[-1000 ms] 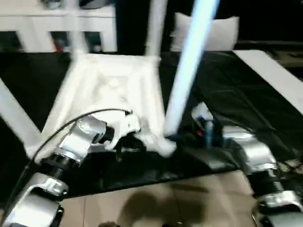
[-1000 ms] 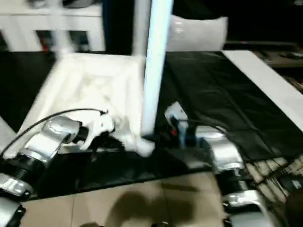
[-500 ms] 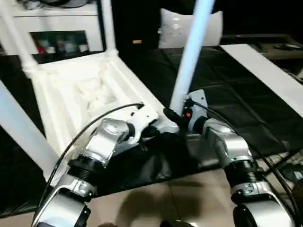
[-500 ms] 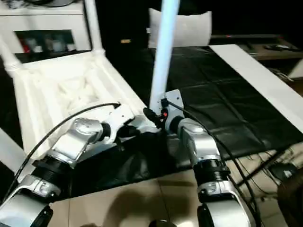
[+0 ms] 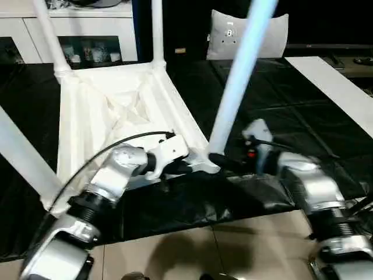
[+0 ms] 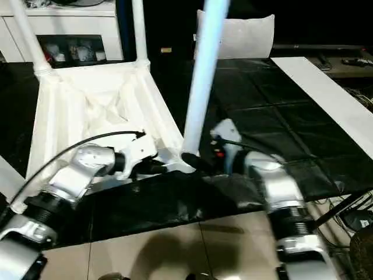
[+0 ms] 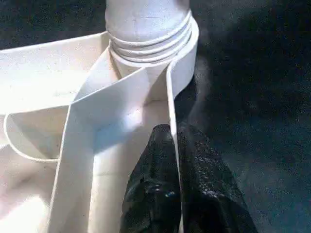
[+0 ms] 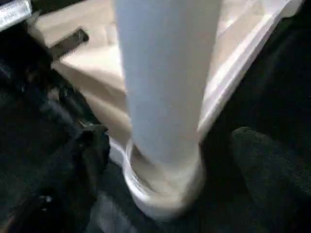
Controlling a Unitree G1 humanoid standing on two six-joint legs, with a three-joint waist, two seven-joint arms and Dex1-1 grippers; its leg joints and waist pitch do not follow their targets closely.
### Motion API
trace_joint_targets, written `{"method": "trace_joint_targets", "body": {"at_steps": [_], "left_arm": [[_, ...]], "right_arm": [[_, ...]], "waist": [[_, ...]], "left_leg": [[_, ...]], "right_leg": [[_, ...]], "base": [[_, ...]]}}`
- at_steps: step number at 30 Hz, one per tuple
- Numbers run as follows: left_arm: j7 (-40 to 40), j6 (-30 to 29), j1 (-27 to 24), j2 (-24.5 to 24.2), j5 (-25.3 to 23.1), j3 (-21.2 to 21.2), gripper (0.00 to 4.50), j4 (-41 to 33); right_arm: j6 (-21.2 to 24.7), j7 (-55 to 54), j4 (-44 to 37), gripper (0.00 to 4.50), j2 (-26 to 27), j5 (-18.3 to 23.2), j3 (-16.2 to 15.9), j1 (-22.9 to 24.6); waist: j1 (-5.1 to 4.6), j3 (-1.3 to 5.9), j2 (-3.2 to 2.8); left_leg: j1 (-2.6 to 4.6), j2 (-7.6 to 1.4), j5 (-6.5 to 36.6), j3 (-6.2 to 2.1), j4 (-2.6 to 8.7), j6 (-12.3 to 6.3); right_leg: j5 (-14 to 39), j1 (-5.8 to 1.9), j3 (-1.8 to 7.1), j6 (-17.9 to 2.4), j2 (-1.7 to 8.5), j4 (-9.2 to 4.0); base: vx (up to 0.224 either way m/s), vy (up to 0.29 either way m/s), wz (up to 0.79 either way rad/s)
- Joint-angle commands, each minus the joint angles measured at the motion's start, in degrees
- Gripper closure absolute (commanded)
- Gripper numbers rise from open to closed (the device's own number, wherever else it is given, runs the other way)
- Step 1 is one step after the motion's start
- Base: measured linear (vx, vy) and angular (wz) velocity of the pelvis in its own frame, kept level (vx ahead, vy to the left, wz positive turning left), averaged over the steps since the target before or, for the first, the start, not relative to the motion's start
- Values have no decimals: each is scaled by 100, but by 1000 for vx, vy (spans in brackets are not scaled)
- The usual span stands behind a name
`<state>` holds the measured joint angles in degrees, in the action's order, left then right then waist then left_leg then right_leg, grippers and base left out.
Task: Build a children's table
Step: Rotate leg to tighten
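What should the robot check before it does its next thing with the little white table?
1. Table top lies upside down on the black mat: ok.
2. Left pincer shut on the top's rim beside the near corner socket: ok.
3. Near leg stands in that socket: ok.
4. Near leg screwed fully home: cannot tell.
5. Right pincer open, a finger on each side of the near leg: ok.
6. Two far legs stand in their sockets: ok.
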<state>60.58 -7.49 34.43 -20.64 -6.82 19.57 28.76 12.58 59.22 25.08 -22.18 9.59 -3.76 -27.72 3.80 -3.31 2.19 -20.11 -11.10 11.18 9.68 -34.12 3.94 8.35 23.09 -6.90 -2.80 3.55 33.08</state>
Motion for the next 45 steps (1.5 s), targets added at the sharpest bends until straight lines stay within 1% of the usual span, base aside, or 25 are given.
{"method": "trace_joint_targets", "body": {"at_steps": [1, 2, 4, 8, 9, 10, 13, 14, 15, 18, 26, 27, 28, 30, 33, 35, 36, 38, 39, 40, 41, 42, 43, 44, 45], "left_arm": [[527, 463, 90, -93, -9, 296, 450, -32], [734, 628, 80, -150, 23, 351, 450, -39], [911, 682, 75, -198, 45, 401, 450, -62], [1194, 864, 101, -283, 52, 525, 450, -59], [1453, 966, 82, -334, 102, 612, 450, -139], [1626, 1022, 64, -358, 152, 660, 450, -196], [1843, 1114, 38, -364, 201, 749, 450, -285], [1893, 1125, 37, -360, 205, 768, 450, -291], [1924, 1134, 41, -354, 199, 786, 450, -290], [1923, 1162, 76, -305, 170, 788, 450, -235], [2004, 1212, 94, -319, 171, 785, 450, -187], [2012, 1217, 96, -324, 165, 779, 450, -175], [2004, 1222, 97, -328, 161, 775, 450, -163], [1977, 1227, 96, -329, 156, 765, 450, -148], [1935, 1178, 89, -320, 171, 735, 450, -149], [1883, 998, 39, -252, 310, 631, 450, -220], [1813, 774, -3, -182, 432, 536, 450, -315], [1675, 428, -49, -91, 548, 428, 450, -459], [1509, 144, -58, -21, 556, 374, 450, -537], [1270, -116, -63, 77, 539, 310, 450, -597], [1072, -264, -63, 166, 524, 257, 450, -620], [959, -357, -60, 222, 519, 225, 450, -628], [763, -526, -53, 320, 510, 169, 450, -643], [763, -526, -53, 320, 510, 169, 450, -643], [426, -761, -21, 493, 451, 100, 450, -643]], "right_arm": [[-113, 609, -127, 3, -234, 77, -174, 28], [-142, 862, -167, 3, -354, 74, -269, 47], [-213, 1054, -175, 3, -452, 35, -366, 56], [-318, 1264, -59, 3, -527, -30, -476, 13], [-365, 1297, 76, 3, -494, -48, -499, -59], [-380, 1314, 160, 29, -458, -33, -499, -110], [-301, 1461, 257, 42, -342, 123, -488, -178], [-268, 1538, 262, 56, -326, 164, -510, -181], [-232, 1622, 248, 71, -316, 199, -543, -172], [-114, 1777, 209, 89, -270, 292, -603, -148], [27, 2006, 295, 166, -210, 381, -646, -180], [65, 2049, 289, 179, -214, 396, -654, -181], [78, 2061, 284, 179, -215, 399, -658, -180], [101, 2073, 274, 210, -214, 410, -658, -174], [146, 2101, 222, 223, -212, 445, -661, -137], [196, 2059, 132, 236, -151, 522, -627, -76], [282, 1973, 37, 240, -65, 609, -570, -29], [429, 1731, -56, 242, 68, 645, -509, 8], [422, 1462, -63, 242, 145, 513, -540, 20], [411, 1060, -22, 243, 264, 334, -556, 10], [444, 695, 46, 244, 390, 236, -520, -28], [435, 476, 98, 245, 473, 190, -483, -60], [413, 93, 189, 245, 618, 110, -416, -118], [413, 93, 189, 248, 618, 110, -416, -118], [420, -490, 353, 248, 883, 61, -279, -240]], "waist": [[18, 395, 2], [38, 401, 2], [62, 405, -6], [147, 407, -13], [171, 410, -23], [181, 411, -21], [200, 415, -24], [210, 407, -20], [223, 410, -26], [246, 415, -27], [253, 422, -30], [253, 421, -20], [255, 421, -20], [255, 422, -20], [252, 420, -18], [250, 418, -21], [253, 418, -52], [247, 419, -51], [220, 415, -32], [216, 401, -39], [152, 376, -40], [152, 376, -40], [86, 377, -22], [54, 369, -14], [-7, 368, -8]], "left_leg": [[25, -223, 979, -52, 366, -398], [15, -235, 928, -50, 362, -448], [23, -249, 877, -51, 361, -455], [55, -275, 880, -36, 369, -406], [55, -287, 885, -44, 376, -375], [57, -286, 898, -41, 379, -352], [45, -286, 921, -35, 376, -332], [36, -290, 936, -36, 377, -329], [48, -286, 935, -37, 379, -323], [52, -296, 919, -37, 379, -308], [44, -287, 881, -40, 379, -283], [44, -285, 891, -37, 376, -285], [42, -283, 883, -38, 375, -288], [39, -286, 847, -41, 377, -292], [39, -282, 845, -39, 376, -286], [41, -280, 873, -38, 376, -276], [51, -281, 886, -41, 377, -265], [51, -289, 901, -46, 385, -225], [47, -282, 928, -45, 388, -193], [52, -274, 957, -51, 391, -192], [68, -244, 1134, -54, 386, -113], [68, -244, 1134, -54, 386, -113], [57, -213, 1179, -68, 372, -57], [32, -201, 1179, -84, 381, -54], [-6, -193, 1238, -98, 378, -62]], "right_leg": [[2358, -350, 350, -544, 536, -473], [2324, -352, 354, -528, 537, -458], [2245, -342, 348, -569, 527, -445], [2128, -317, 353, -685, 532, -428], [2117, -321, 354, -699, 545, -415], [2081, -319, 355, -724, 540, -408], [2012, -335, 355, -780, 548, -391], [2042, -336, 356, -752, 551, -392], [2110, -336, 353, -708, 550, -404], [2099, -332, 353, -704, 546, -402], [2062, -340, 349, -696, 547, -395], [2088, -341, 349, -689, 549, -397], [2094, -343, 348, -684, 548, -396], [2101, -341, 346, -668, 545, -393], [2115, -338, 347, -655, 545, -397], [2179, -338, 345, -640, 550, -409], [2194, -333, 344, -643, 549, -412], [2153, -339, 341, -669, 552, -411], [2197, -342, 342, -653, 545, -405], [2289, -331, 339, -635, 549, -427], [2688, -313, 315, -540, 547, -485], [2688, -313, 315, -540, 547, -485], [3034, -324, 287, -380, 559, -533], [3141, -344, 259, -313, 557, -558], [3316, -368, 226, -176, 552, -589]], "base": [[0, 0, 0], [0, 0, 0], [0, 0, 0], [0, 0, 0], [0, 0, 0], [0, 0, 0], [0, 0, 0], [0, 0, 0], [0, 0, 0], [0, 0, 0], [0, 0, 0], [0, 0, 0], [0, 0, 0], [0, 0, 0], [0, 0, 0], [0, 0, 0], [0, 0, 0], [0, 0, 0], [0, 0, 0], [0, 0, 0], [0, 0, 0], [0, 0, 0], [0, 0, 0], [0, 0, 0], [0, 0, 0]]}}
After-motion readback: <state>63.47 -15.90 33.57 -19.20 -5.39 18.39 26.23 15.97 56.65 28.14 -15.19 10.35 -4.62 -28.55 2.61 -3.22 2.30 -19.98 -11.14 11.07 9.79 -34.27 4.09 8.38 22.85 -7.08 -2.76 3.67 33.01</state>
